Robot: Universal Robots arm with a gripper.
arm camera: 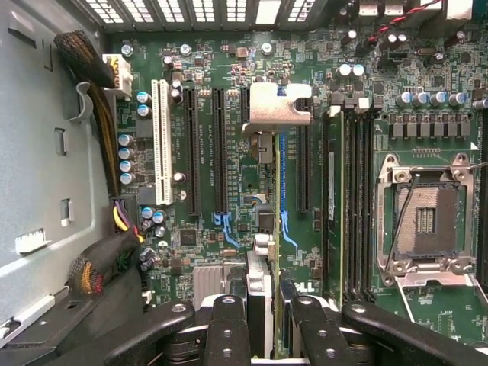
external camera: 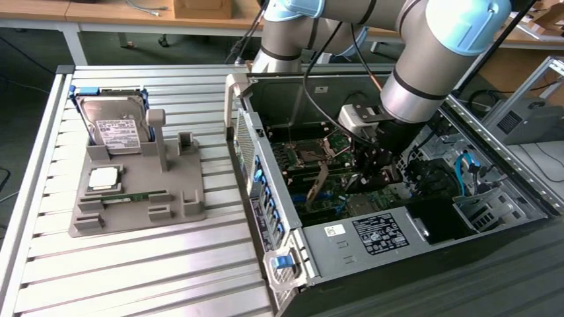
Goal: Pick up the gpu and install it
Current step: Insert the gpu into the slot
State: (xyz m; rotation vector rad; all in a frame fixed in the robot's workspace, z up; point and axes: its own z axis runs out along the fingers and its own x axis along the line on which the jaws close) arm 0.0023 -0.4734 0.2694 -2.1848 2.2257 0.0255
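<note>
The gpu (arm camera: 261,297) is seen edge-on in the wrist view, a thin card running away from the fingers to its silver bracket (arm camera: 278,103). My gripper (arm camera: 268,332) is shut on it, one black finger (arm camera: 229,328) on each side. The card hangs over the motherboard (arm camera: 229,69), lined up beside the long blue-lined slot (arm camera: 281,152). I cannot tell whether its edge touches the slot. In the exterior view my gripper (external camera: 381,175) is down inside the open computer case (external camera: 264,198), above the board.
On the slatted table a grey fixture (external camera: 181,198) holds a silver hard drive (external camera: 115,129), a processor (external camera: 104,177) and a green memory stick (external camera: 132,197). Inside the case are a white slot (arm camera: 161,141), memory slots (arm camera: 347,206), the processor socket (arm camera: 427,221) and cable bundles (arm camera: 95,99).
</note>
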